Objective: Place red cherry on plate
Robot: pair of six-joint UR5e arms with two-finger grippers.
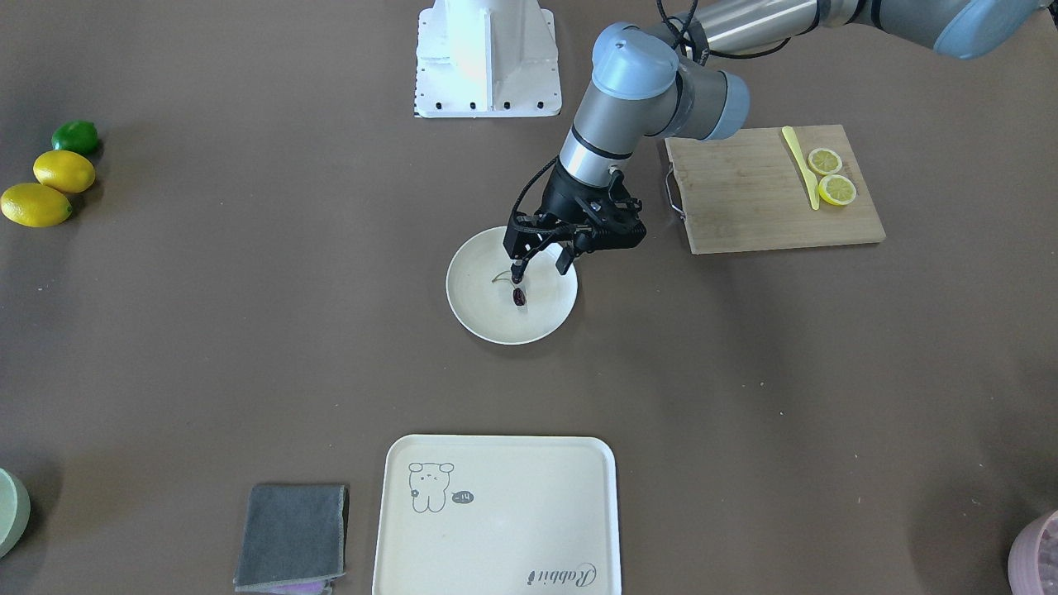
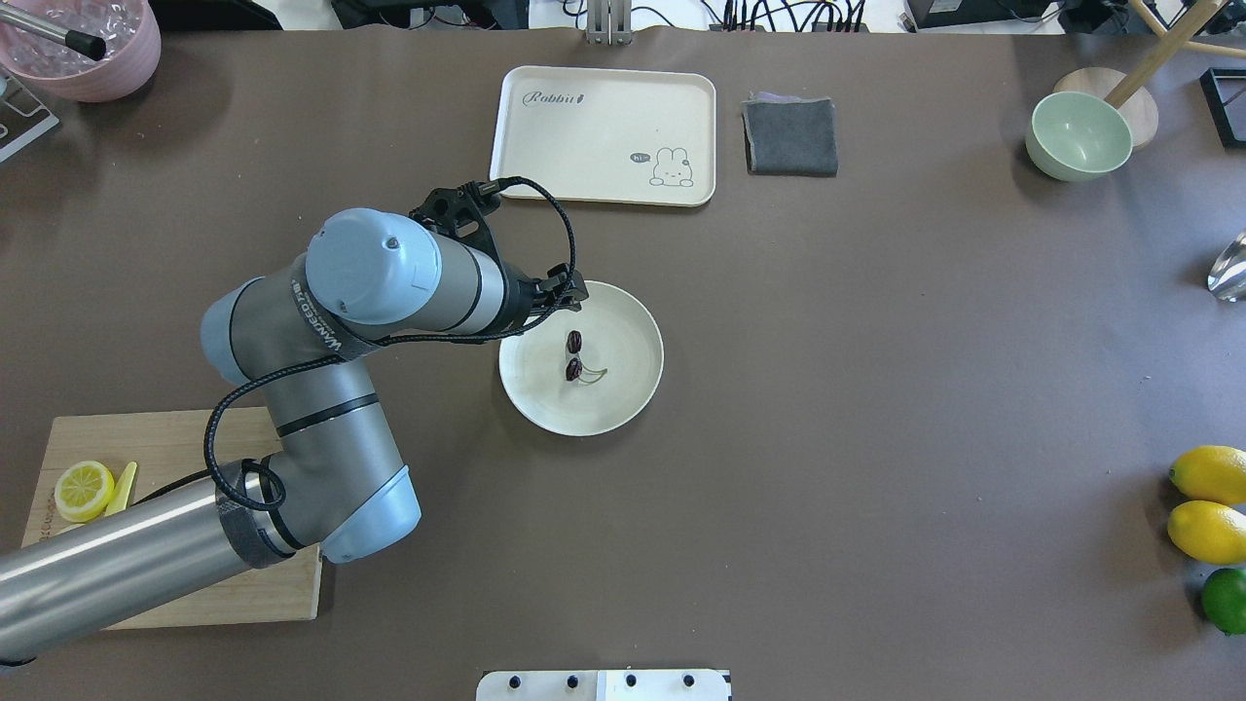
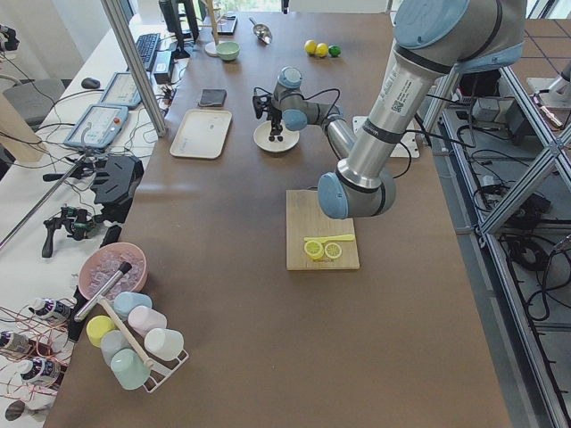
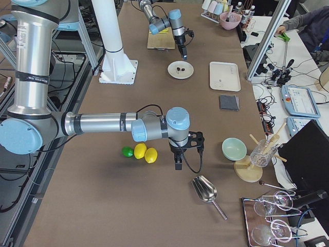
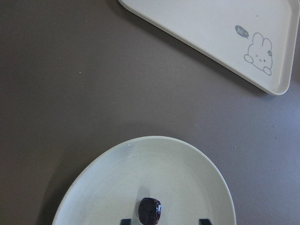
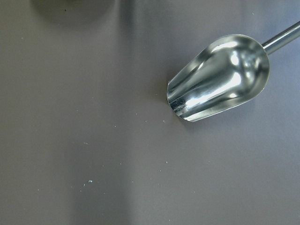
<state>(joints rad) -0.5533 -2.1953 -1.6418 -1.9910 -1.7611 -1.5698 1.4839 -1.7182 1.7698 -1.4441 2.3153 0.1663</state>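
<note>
The red cherry (image 2: pixel 574 355), two dark maroon fruits on a thin green stem, lies on the round cream plate (image 2: pixel 633 399) in the middle of the table. It also shows in the front view as the cherry (image 1: pixel 519 297) on the plate (image 1: pixel 471 318). My left gripper (image 1: pixel 541 266) hovers open just above the plate's robot-side half, one fingertip close over the fruit. In the left wrist view one fruit (image 5: pixel 149 209) sits between the two spread fingertips on the plate (image 5: pixel 140 159). My right gripper (image 4: pixel 177 162) hangs over bare table near the lemons; it is open.
A rabbit tray (image 2: pixel 604 134) and grey cloth (image 2: pixel 790 136) lie beyond the plate. A cutting board (image 1: pixel 773 188) holds lemon slices (image 1: pixel 831 175) and a yellow knife. Lemons and a lime (image 2: pixel 1222 594), a green bowl (image 2: pixel 1079 134) and a metal scoop (image 6: pixel 218 77) lie on the robot's right.
</note>
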